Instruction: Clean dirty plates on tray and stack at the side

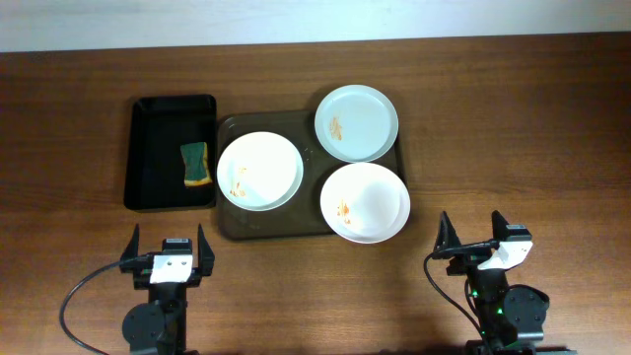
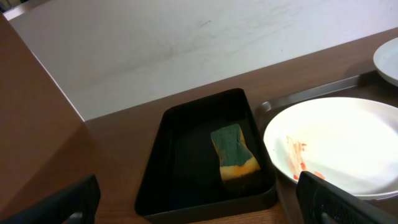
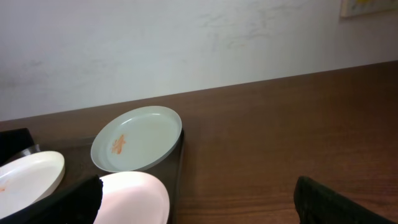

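Brown tray (image 1: 264, 226) holds three smeared plates (image 1: 259, 170), black tray (image 1: 156, 148) a sponge (image 1: 195, 164); left tool (image 1: 169, 231), right tool (image 1: 471, 220) released.

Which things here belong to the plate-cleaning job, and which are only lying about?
For the job: the three smeared plates, the brown tray under them, and the sponge, probably for wiping.
Lying about: the black tray, which only holds the sponge.

We note wooden tabletop (image 1: 513, 108), dark brown, grain running side to side. We find two items directly on it: large brown tray (image 1: 266, 223) near centre; smaller black tray (image 1: 156, 148) just beside it, on left, long edges at right angles. We cannot tell whether trays touch.
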Controlling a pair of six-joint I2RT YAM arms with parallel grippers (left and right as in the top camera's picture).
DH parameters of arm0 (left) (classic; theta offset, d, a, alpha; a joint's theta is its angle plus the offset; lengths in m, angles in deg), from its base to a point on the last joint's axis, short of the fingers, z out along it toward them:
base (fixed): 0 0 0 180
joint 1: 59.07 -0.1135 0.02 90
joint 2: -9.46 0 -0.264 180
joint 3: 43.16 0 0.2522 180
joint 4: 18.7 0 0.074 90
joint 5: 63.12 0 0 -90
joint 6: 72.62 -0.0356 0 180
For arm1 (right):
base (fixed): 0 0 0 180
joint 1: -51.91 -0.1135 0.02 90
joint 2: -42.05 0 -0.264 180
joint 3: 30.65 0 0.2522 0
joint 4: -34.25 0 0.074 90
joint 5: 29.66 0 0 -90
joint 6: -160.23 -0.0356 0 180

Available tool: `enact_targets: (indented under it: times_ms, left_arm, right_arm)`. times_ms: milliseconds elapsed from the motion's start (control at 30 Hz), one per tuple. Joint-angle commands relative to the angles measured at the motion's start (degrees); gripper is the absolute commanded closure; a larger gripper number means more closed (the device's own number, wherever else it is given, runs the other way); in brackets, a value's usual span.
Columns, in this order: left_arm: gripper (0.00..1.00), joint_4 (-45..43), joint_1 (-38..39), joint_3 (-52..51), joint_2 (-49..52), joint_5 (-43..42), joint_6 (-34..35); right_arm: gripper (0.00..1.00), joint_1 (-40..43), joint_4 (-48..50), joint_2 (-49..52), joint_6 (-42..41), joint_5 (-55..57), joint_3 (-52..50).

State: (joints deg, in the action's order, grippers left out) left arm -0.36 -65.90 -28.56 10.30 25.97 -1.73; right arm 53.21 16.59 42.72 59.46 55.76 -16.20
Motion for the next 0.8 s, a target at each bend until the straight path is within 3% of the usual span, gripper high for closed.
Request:
enact_targets:
  times_ms: [0, 400, 767]
  left_arm:
    - [0.01, 0.0, -0.1, -0.3, -0.5, -0.4, -0.7]
    - [0.01, 0.0, -0.1, -0.3, -0.5, -0.4, -0.7]
    - [0.01, 0.0, -0.1, -0.3, -0.5, -0.4, -0.7]
  right_arm:
    - [0.02, -0.3, -0.2, -0.5, -0.5, 0.3, -0.4]
    - [0.02, -0.3, -0.2, -0.5, -0.5, 0.3, -0.4]
    - [0.02, -0.3, 4.2, -0.5, -0.7, -8.0, -0.4]
